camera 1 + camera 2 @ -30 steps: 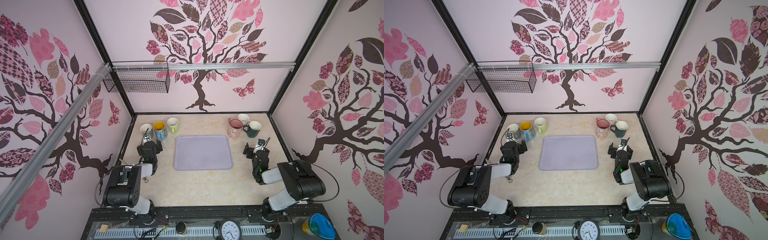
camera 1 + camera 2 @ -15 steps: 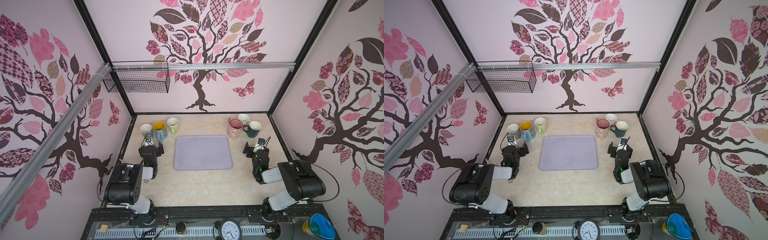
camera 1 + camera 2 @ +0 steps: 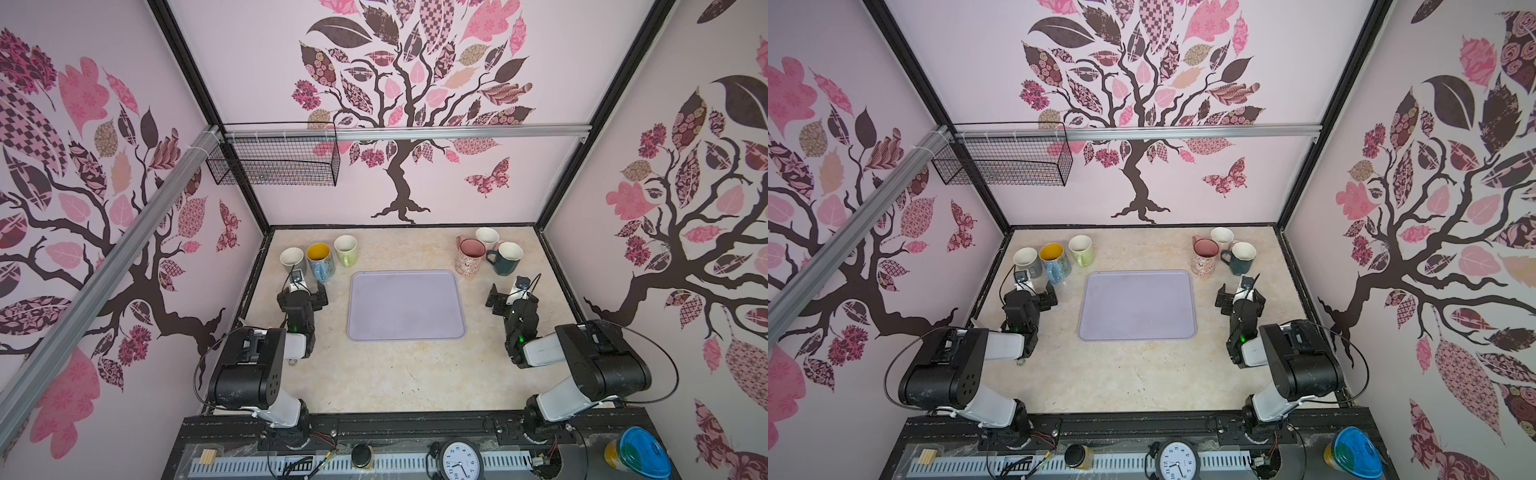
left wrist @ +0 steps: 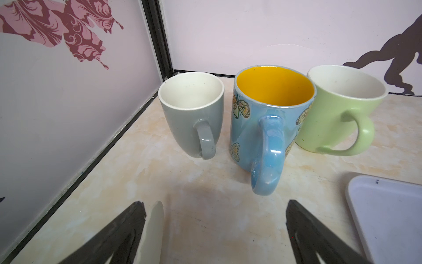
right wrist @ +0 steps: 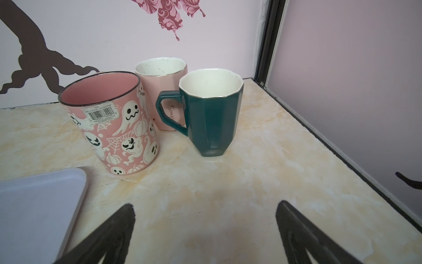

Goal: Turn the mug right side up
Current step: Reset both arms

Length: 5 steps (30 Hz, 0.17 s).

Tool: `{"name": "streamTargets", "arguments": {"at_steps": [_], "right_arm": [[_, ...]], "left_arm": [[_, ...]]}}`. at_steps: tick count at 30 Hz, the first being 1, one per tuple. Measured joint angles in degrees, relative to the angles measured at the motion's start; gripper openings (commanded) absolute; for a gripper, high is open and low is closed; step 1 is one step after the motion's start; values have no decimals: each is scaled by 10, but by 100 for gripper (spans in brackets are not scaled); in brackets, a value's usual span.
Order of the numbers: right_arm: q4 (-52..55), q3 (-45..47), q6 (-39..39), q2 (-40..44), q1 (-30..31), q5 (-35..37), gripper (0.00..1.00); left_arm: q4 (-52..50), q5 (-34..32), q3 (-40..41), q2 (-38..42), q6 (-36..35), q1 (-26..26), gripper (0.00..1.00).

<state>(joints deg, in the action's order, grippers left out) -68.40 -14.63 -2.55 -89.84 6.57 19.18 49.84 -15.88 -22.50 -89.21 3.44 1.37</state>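
Ahead of the left fingers (image 4: 315,237) and the right fingers (image 5: 306,235), the cream marble-patterned surface (image 3: 386,374) spreads out. Between the two pairs lies the flat lavender rectangular plastic tray (image 3: 405,307), with nothing on it. Just ahead of the left fingers stand three ceramic mugs in a row. The tall blue butterfly-printed mug with a yellow inside (image 4: 246,128) is closest, its handle turned straight back toward those fingers. The grey tapered mug with a white inside (image 4: 189,118) stands on the side of it away from the tray, handle likewise toward the fingers. The pale green mug (image 4: 328,123) stands on the tray side, its handle pointing tray-ward. Ahead of the right fingers is a second cluster. The pink ghost-and-pumpkin mug (image 5: 114,132) is nearest the tray. The dark teal faceted mug (image 5: 212,123) stands farther from the tray, its handle reaching toward the ghost mug, and the pale pink faceted mug (image 5: 159,91) is behind and between them. Both pairs of fingers are spread wide, hold nothing and touch no mug. All six mugs have their long axis vertical and their mouth up, so I cannot pick out which is the task's mug. None appears to need turning, and the job looks finished. Should any need handling, the left fingers are nearer the row and the right fingers nearer the cluster.
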Motion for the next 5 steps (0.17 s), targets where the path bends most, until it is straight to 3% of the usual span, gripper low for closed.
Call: {"name": "streamTargets", "arguments": {"at_steps": [5], "right_arm": [[0,0,0,0,0,0,100]], "left_arm": [[0,1,0,0,-2,0,98]]}}
